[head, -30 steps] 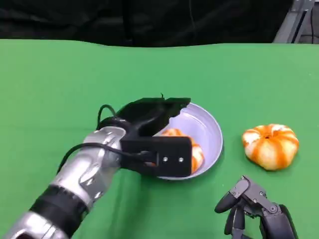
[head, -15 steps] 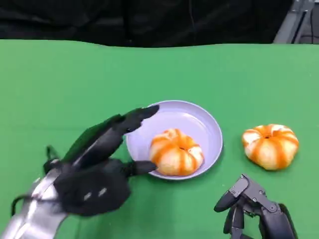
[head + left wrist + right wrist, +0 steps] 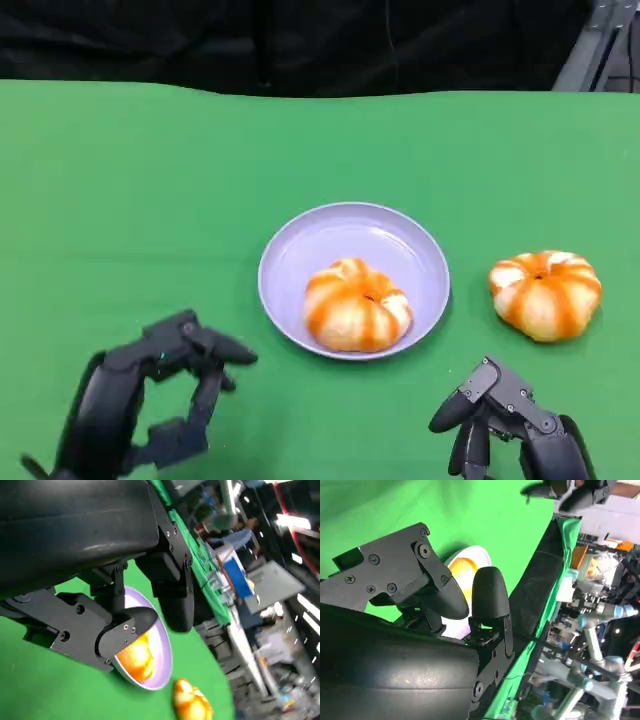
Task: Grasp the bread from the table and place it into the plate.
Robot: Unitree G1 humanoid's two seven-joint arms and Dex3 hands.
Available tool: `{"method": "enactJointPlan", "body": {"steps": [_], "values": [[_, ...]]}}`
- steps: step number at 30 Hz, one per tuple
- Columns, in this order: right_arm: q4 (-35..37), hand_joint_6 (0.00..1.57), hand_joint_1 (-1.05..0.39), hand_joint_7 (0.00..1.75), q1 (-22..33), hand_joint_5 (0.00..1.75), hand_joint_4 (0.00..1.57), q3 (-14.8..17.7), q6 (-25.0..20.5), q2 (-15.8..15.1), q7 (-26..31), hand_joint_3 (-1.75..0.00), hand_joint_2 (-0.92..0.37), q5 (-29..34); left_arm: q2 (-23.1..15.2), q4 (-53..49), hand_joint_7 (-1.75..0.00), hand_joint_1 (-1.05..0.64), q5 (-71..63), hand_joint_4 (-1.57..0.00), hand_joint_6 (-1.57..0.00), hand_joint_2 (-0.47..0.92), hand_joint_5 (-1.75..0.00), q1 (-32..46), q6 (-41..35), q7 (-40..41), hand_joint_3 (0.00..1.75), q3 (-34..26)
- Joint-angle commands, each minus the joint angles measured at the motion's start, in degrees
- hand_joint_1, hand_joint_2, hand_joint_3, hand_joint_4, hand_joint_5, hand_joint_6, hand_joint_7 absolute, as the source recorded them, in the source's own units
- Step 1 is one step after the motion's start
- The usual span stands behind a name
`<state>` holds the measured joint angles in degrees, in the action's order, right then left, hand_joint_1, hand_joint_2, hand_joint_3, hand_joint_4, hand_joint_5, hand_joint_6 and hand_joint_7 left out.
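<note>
On plate: one bread seated, placement judged complete. Second bread on green worktop, beside plate. Left hand and right hand: fingers apart, holding nothing.

Your left hand is back from the plate to the table's near edge, empty, leaving the bread uncovered.

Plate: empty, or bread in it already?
Not empty. The plate holds one orange-striped bread, resting inside its rim. A second bread sits on the table outside the plate, beside it.
</note>
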<state>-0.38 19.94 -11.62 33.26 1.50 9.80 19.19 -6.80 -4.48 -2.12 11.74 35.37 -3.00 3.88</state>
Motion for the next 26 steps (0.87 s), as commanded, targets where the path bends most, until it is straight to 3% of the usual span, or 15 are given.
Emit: {"method": "enactJointPlan", "body": {"steps": [1,11,26], "values": [[0.68,0.47,-0.19,1.75,0.74,1.75,0.79,0.67,1.3,-1.11,0.55,-1.46,-0.67,-0.4,1.63,1.43,-1.57,-0.07,1.19,-0.8,-0.76,0.33,-1.7,3.06,2.86,0.33,1.5,-0.75],[0.77,0.49,-0.18,1.75,0.86,1.75,0.86,1.16,1.67,-1.41,1.92,-1.53,-0.64,1.19,3.8,0.3,-1.72,-0.13,0.7,-0.89,-0.75,0.37,-1.75,3.25,3.97,0.89,1.42,-3.34],[1.01,0.49,-0.18,1.75,0.77,1.75,0.84,0.95,1.52,-1.58,2.05,-1.49,-0.65,1.13,3.35,-3.03,-1.67,-0.2,1.38,-0.88,-0.79,0.31,-1.75,1.65,5.69,-0.63,1.43,-3.84]]}}
